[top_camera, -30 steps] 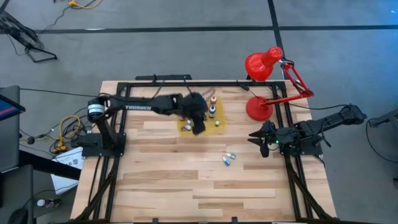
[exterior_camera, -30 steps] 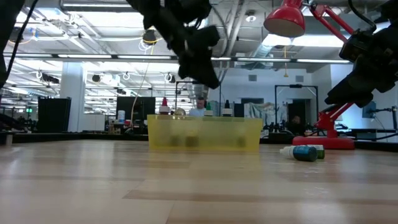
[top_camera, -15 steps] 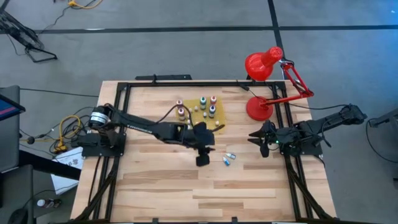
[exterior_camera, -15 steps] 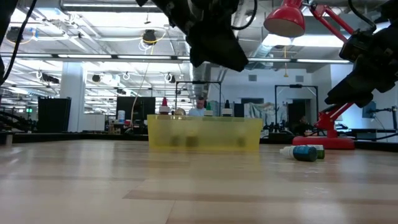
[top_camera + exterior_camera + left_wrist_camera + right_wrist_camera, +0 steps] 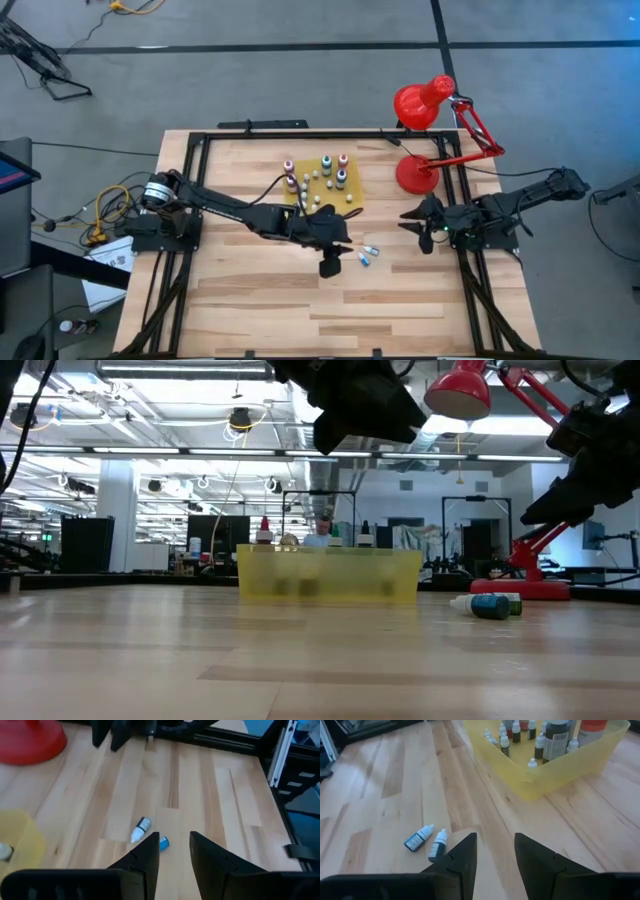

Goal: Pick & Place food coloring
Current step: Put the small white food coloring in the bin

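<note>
Right now my left gripper hangs above the table with its fingers slightly parted and nothing between them. 2 food coloring bottles lie on their sides just beside it, toward the right arm, side by side. The right gripper waits farther off, narrowly parted, empty. I judge the left nearer for the pick.

Translucent yellow tray, white-capped blue-labelled bottles, red lamp, pale wood table

No text, label or number can be read anywhere.
</note>
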### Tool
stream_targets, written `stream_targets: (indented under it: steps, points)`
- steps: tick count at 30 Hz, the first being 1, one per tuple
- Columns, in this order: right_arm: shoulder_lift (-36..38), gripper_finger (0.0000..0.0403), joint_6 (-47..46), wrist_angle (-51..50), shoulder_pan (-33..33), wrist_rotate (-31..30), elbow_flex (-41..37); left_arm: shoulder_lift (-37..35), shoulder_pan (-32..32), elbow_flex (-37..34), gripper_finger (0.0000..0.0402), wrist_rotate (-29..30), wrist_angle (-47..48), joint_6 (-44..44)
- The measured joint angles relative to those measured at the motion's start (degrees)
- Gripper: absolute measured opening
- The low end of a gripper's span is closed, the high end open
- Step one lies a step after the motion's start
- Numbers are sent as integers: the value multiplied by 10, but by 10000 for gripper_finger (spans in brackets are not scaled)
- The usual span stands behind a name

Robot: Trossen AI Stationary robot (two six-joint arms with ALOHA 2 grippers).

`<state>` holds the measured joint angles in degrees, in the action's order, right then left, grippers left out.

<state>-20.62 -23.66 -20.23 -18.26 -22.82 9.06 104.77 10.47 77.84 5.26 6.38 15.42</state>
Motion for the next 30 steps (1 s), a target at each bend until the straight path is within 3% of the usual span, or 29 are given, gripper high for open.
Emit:
stream_targets:
  steps: [5,13,19,24,30]
  points:
    - [0,122,-61,17,0,2,0,0,0,0,98,-7,26,48]
    - [0,122,-73,115,4,4,0,0,0,0,98,-7,32,63]
    - [-2,122,-182,191,7,4,1,0,0,0,98,0,32,64]
    - [-47,122,-199,173,1,53,1,0,0,0,98,-1,34,67]
    - [-158,132,-195,192,-18,61,1,0,0,0,98,-19,58,69]
